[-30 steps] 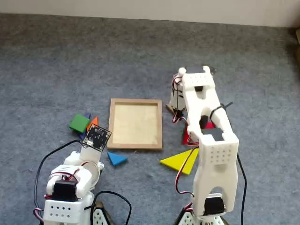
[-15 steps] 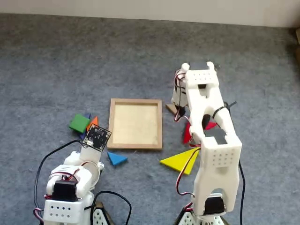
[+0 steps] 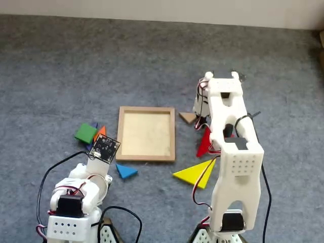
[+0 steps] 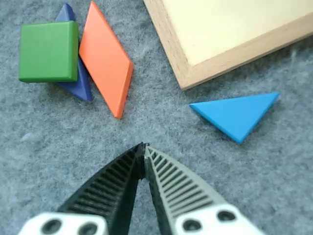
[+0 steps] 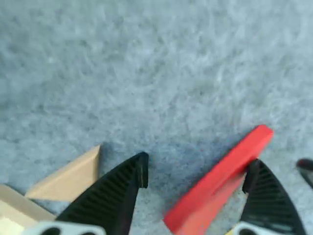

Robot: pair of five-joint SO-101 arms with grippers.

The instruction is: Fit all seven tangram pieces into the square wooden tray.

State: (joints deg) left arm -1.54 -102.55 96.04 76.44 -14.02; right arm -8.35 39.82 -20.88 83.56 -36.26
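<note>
Right arm (image 3: 235,157) swung rightward, right pincer (image 5: 196,170) apart over red triangle (image 5: 220,181), left pincer (image 4: 145,149) together near blue triangle (image 4: 234,115)

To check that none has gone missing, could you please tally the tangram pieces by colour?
green square: 1
dark blue piece: 1
orange parallelogram: 1
light blue triangle: 1
yellow triangle: 1
red triangle: 1
tan triangle: 1
Total: 7, all outside the tray

The left arm (image 3: 76,205) and right arm (image 3: 236,169) are white plastic with red cables (image 3: 200,188). The left hand (image 4: 145,150) and right hand (image 5: 195,171) have dark ribbed fingers (image 4: 115,183).
</note>
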